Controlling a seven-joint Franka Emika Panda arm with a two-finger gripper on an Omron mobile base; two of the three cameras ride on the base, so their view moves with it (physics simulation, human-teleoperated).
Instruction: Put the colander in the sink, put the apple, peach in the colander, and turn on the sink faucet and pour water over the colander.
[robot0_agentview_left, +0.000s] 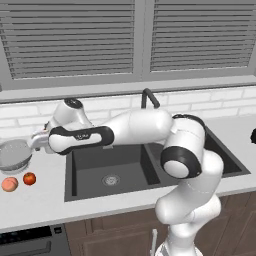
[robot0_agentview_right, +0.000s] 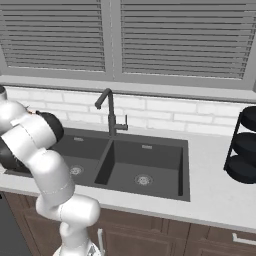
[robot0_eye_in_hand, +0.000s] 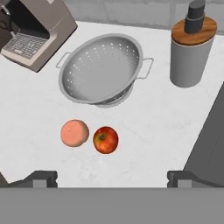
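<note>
Your colander (robot0_eye_in_hand: 101, 70) stands upright and empty on the bench (robot0_eye_in_hand: 148, 131), left of the sink (robot0_agentview_left: 125, 167), whose basins also hold nothing. Judged rigid, light and slick metal: take it by the rim or a side handle. Peach (robot0_eye_in_hand: 74, 133) and apple (robot0_eye_in_hand: 105, 140) lie just beside it, nearly touching. The tool (robot0_eye_in_hand: 112, 178) hovers above, jaws wide apart, holding nothing.

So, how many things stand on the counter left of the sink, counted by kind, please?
Fruit: 2, the apple and the peach
Colander: 1
Soap dispenser: 1
Coffee machine: 1
Total: 5
</note>
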